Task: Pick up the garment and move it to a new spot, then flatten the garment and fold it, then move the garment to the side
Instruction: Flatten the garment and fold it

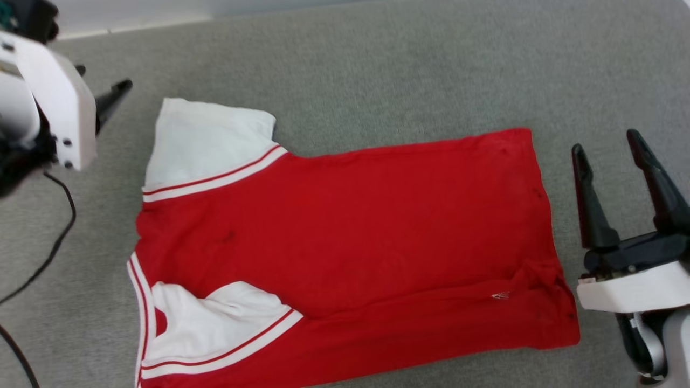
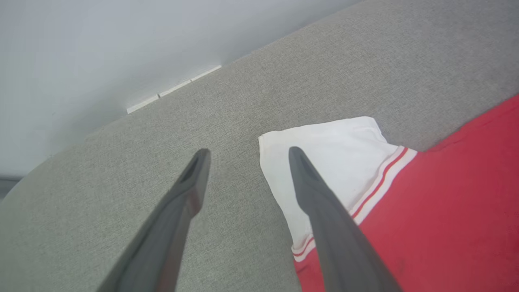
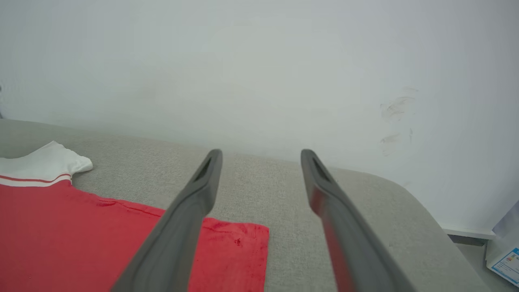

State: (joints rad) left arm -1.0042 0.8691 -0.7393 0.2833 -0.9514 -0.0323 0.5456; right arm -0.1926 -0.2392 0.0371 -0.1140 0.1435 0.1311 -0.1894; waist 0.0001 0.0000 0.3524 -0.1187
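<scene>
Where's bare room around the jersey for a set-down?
Widest: grey surface between the garment and the wall. Narrower strip between its hem and right pincer. On the left, a cable and left pincer crowd it.

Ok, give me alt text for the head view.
A red T-shirt lies spread on a grey fabric surface, its near white sleeve folded inward. The open right gripper sits beside the hem; the left gripper hovers near the far sleeve.

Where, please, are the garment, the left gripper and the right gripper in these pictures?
garment (image 1: 377, 226): head view, red body panel.
left gripper (image 2: 249, 150): left wrist view, midway between fingertips.
right gripper (image 1: 604, 139): head view, midway between fingertips.
</scene>
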